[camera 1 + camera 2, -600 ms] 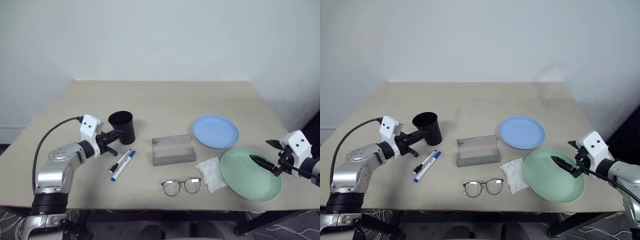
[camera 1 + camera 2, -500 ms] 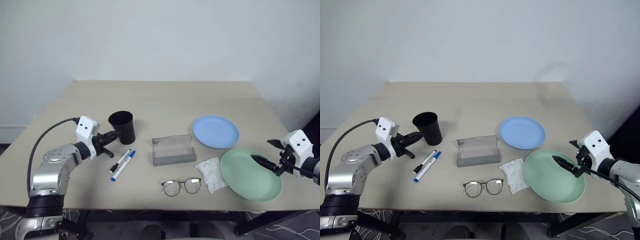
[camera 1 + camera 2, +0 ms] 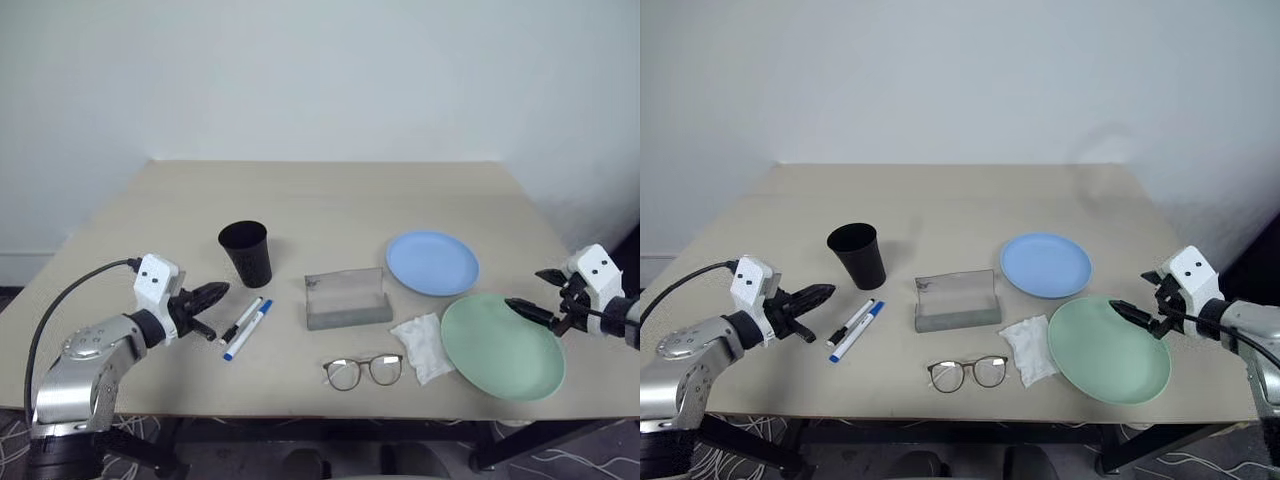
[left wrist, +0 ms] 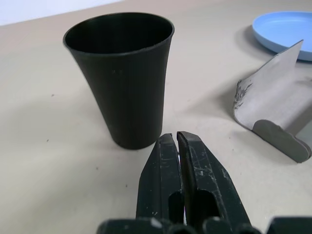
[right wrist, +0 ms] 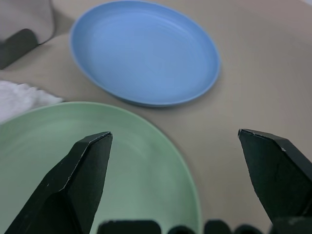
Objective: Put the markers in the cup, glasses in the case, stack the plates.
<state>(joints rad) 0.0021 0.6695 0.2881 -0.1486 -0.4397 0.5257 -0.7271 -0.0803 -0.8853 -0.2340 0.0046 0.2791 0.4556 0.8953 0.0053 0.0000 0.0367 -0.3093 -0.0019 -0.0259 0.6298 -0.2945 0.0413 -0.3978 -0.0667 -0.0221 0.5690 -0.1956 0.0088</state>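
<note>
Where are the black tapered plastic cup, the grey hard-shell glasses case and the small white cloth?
black tapered plastic cup (image 3: pixel 247 256), left eye view, middle of its side wall
grey hard-shell glasses case (image 3: pixel 345 296), left eye view, upright back wall
small white cloth (image 3: pixel 1028 347), right eye view, middle of the crumpled fabric

silver left arm (image 3: pixel 85 355), black cable looped behind; white wrist blocks; black pincer fingers (image 4: pixel 195 170), scuffed.

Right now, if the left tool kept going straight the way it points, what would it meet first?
Most likely the black cup: it stands upright just ahead of the shut left tool, slightly off its line. Depth is hard to judge, so it may graze the cup's base.
</note>
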